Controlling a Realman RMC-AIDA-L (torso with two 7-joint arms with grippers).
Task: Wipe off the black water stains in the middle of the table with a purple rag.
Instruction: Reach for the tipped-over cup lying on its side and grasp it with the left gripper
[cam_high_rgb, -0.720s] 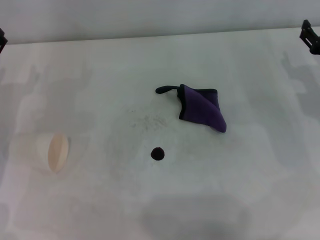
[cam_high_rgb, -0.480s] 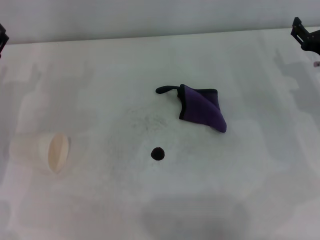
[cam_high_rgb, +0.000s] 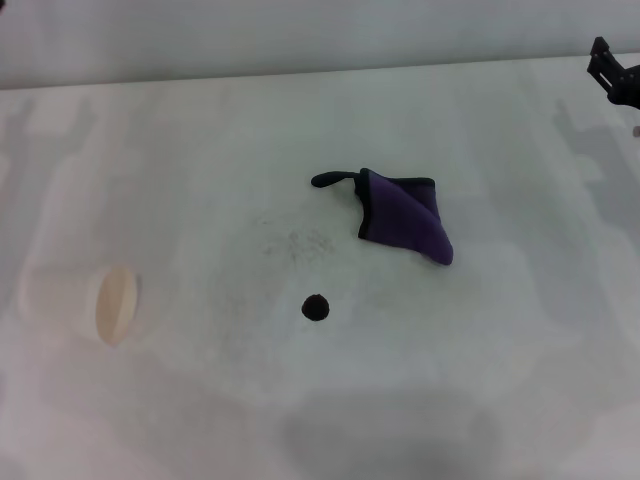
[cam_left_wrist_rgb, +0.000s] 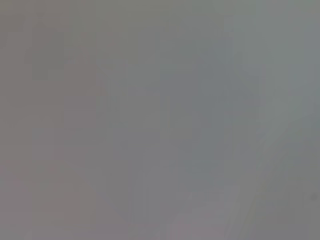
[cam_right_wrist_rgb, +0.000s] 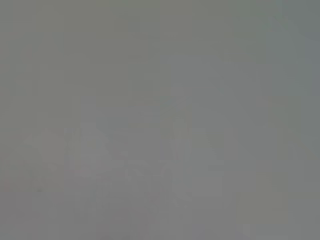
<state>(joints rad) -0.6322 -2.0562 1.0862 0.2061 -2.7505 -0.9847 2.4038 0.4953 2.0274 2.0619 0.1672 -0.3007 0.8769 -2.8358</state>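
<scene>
I see my right gripper (cam_high_rgb: 618, 80) at the frame's upper right edge, well away from everything; I cannot tell its finger state. The purple rag (cam_high_rgb: 404, 226) lies untouched right of centre on the table (cam_high_rgb: 520, 350), near the black water stains (cam_high_rgb: 316, 307) below-left, ready for pickup.

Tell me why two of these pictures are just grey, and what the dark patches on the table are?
Both wrist views show only featureless grey. In the head view, soft arm shadows fall on the table at both sides; the purple rag and black stain look sharp.
</scene>
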